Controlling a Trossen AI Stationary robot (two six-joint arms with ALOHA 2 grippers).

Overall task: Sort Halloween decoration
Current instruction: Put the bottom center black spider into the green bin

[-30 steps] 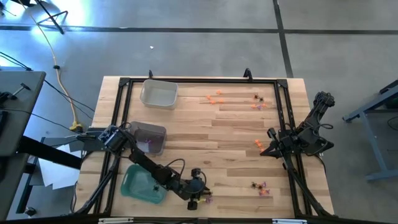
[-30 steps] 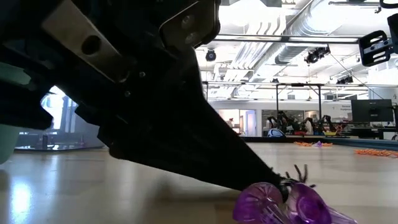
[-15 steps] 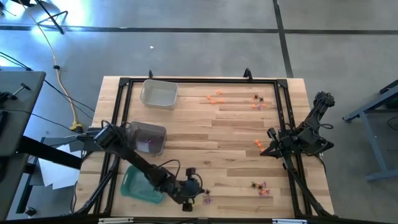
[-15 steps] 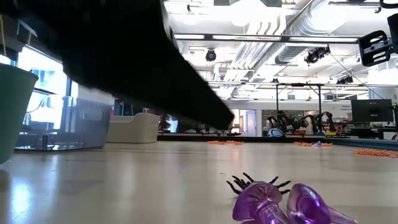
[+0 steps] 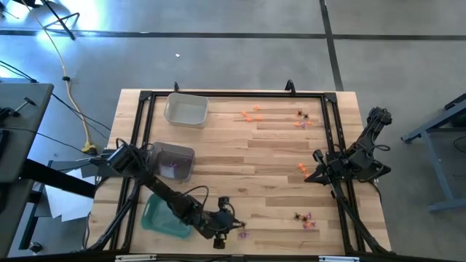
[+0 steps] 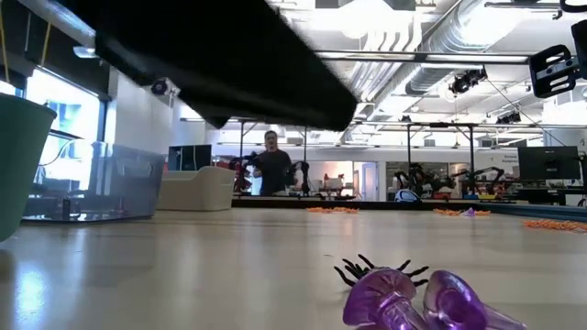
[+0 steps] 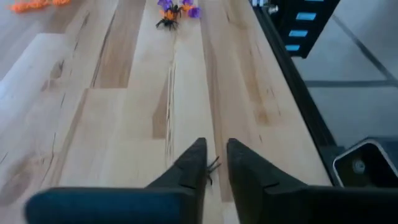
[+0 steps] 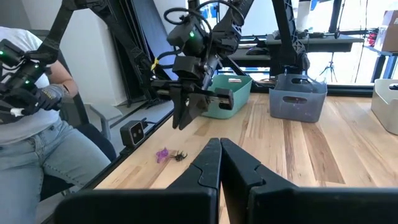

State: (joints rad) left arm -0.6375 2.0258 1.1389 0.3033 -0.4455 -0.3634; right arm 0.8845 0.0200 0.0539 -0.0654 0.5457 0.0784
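While the left gripper (image 5: 227,227) hangs just above the table (image 5: 277,156) beside the green tray (image 5: 162,216), its fingers stand slightly apart, holding nothing; purple trinkets (image 5: 242,233) and a spider (image 8: 179,155) lie just beside it. Right gripper (image 5: 318,155): closed, empty, far from the tray.

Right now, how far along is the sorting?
Early. Done: some purple pieces lie in the grey bin. In hand: nothing; the left tool hovers slightly open above a purple trinket and a black spider. The right tool waits shut at the table's right side. Left: orange pieces, a far mixed cluster and a near mixed cluster.
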